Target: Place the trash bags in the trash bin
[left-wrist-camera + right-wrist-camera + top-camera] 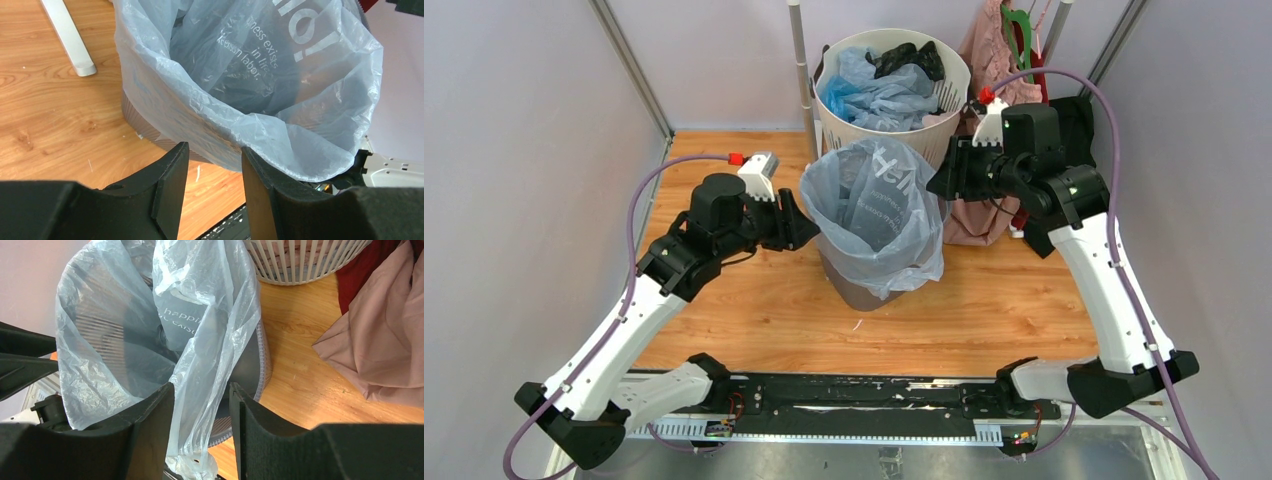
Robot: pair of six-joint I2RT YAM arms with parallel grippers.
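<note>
A large pale blue see-through trash bag (879,205) with white lettering lines the dark grey mesh trash bin (856,290) in the middle of the wooden floor, its rim only partly folded over the outside. My left gripper (812,228) is open at the bin's left rim; in the left wrist view (215,152) the bag (240,75) lies just past the fingertips and the bin (145,125) shows below. My right gripper (936,182) is open at the bin's right rim (252,365); in the right wrist view (202,392) a loose fold of the bag (200,330) hangs between the fingers, unclamped.
A round white slotted basket (944,125) behind the bin holds more blue and black bags; it also shows in the right wrist view (300,265). A pink garment (984,215) hangs to the right, close to my right arm. A white rack foot (70,40) stands left of the bin.
</note>
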